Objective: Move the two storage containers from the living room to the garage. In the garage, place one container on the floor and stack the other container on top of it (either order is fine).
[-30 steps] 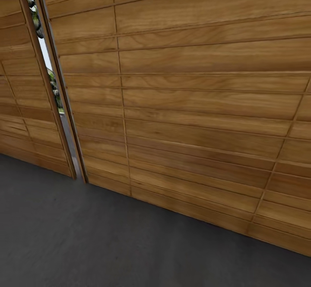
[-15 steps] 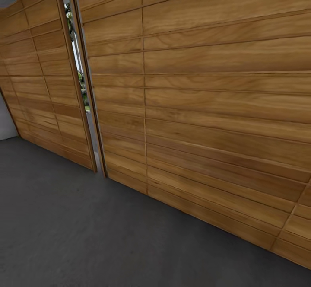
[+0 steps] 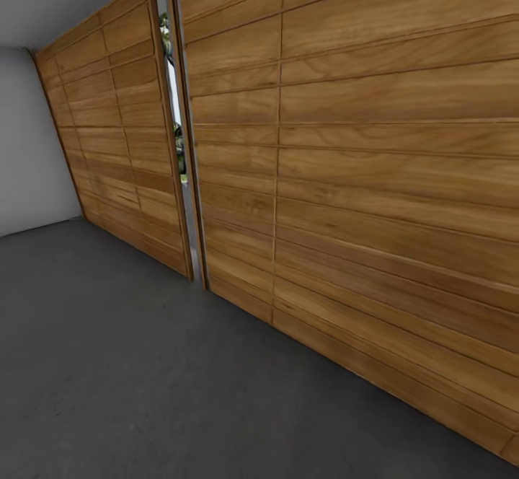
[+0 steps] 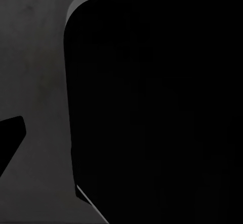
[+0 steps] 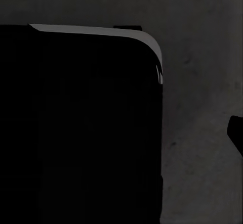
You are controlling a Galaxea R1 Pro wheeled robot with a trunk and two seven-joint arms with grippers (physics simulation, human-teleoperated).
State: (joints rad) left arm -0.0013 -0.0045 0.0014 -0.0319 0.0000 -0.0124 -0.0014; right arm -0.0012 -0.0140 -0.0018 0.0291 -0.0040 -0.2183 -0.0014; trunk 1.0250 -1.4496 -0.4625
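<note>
Head view showed a wood-plank door (image 3: 346,176) meeting dark concrete floor (image 3: 144,378); no bins to judge; jaw state could not be told.

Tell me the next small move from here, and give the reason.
Probably turn the base away from the wood-plank door to look for the bins. The head view takes in that door with its narrow gap, a pale grey wall and dark concrete floor, with no orange-red container among them. Both wrist views look down on dark floor beside a black body.
</note>
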